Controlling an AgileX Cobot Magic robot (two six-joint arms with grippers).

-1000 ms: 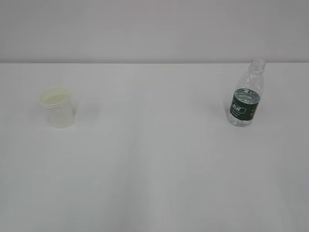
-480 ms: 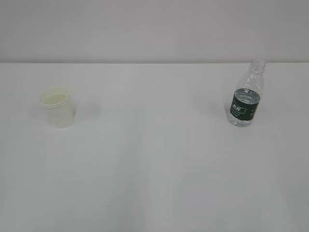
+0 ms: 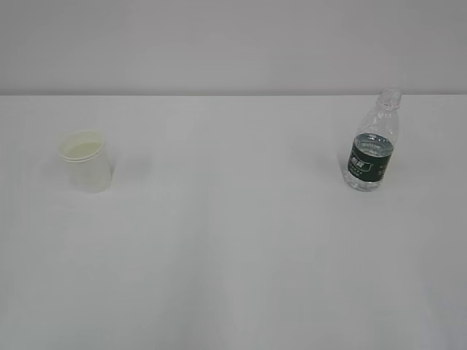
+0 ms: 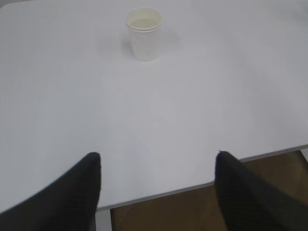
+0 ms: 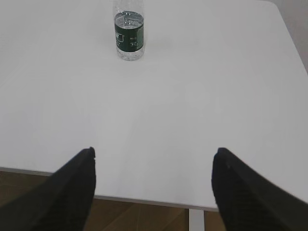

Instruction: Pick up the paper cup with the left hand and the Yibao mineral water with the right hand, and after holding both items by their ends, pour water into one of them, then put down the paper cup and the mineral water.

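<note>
Small white tapered paper cup [image 3: 86,161], rolled rim, cream inside, upright at left of frame on the surface [image 3: 233,240], clear ribbed capless Yibao mineral water [image 3: 373,143], dark green label band, upright at right, well apart from the cup

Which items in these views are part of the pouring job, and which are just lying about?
Part of the job:
- paper cup, upright, untouched
- Yibao mineral water, upright, capless
- left hand, open, empty
- right hand, open, empty

Just lying about:
- nothing besides the white table carrying them
</note>
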